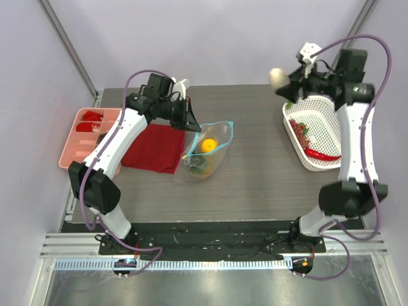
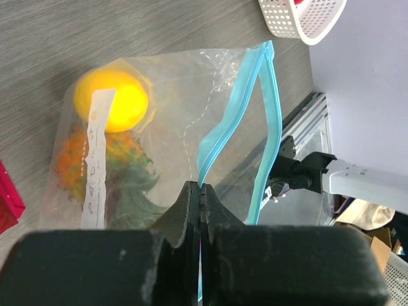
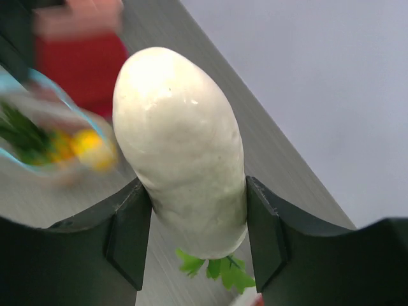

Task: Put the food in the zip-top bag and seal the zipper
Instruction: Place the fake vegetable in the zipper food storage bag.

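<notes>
The clear zip-top bag (image 1: 207, 153) lies mid-table with its mouth standing open. Its teal zipper (image 2: 213, 141) runs up from my left gripper (image 2: 201, 188), which is shut on one lip of the mouth (image 1: 191, 122). Inside the bag I see the round orange (image 2: 111, 99) and the pineapple (image 2: 121, 172) behind the white label. My right gripper (image 3: 194, 191) is shut on the cream-white radish (image 3: 182, 146), green leaves at its lower end. It holds the radish (image 1: 277, 78) in the air above the table's far right, left of the basket. A red chili (image 1: 322, 153) lies in that basket.
A white perforated basket (image 1: 331, 115) sits at the right edge with the chili and small red-green bits. A folded red cloth (image 1: 153, 148) lies just left of the bag. A pink divided tray (image 1: 67, 150) sits at the far left edge.
</notes>
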